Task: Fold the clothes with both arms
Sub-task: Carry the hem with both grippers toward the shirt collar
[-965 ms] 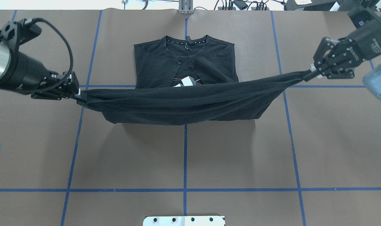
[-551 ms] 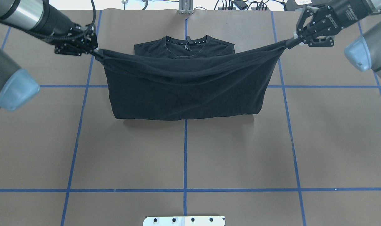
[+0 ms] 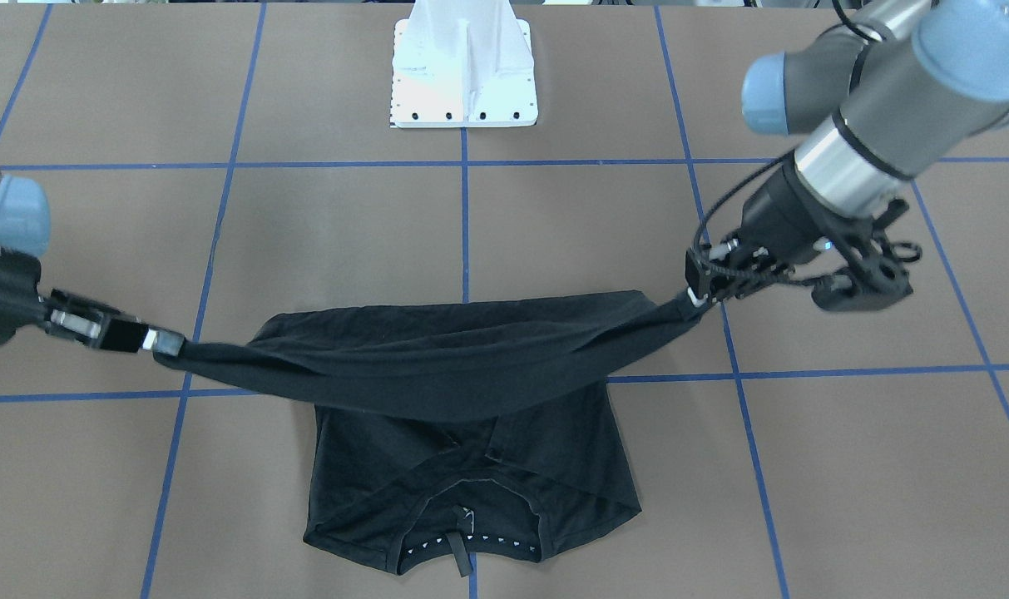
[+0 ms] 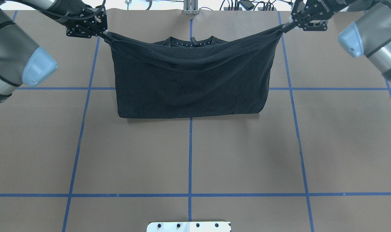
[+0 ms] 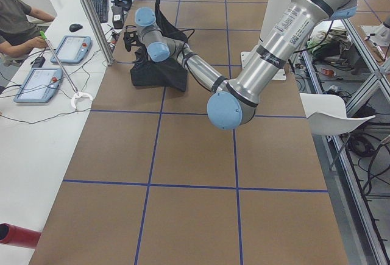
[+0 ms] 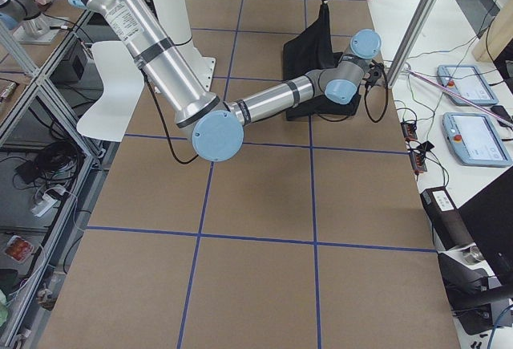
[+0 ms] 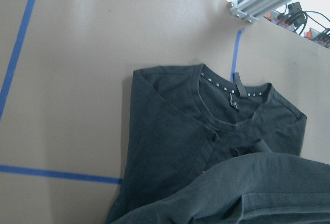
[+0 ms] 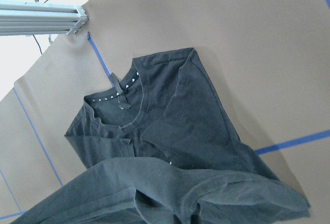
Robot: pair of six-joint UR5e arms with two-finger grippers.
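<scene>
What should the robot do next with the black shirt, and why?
Probably carry the held edge on over the collar, then lower it. The left tool and right tool pinch the T-shirt's corners, stretched in the air, and the front-facing view shows the collar uncovered.

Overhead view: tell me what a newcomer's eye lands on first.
The black T-shirt dominates, one edge strung in the air between the left gripper and the right gripper, near the far side of the brown table. Just past that raised edge, its collar lies flat on the tabletop.
</scene>
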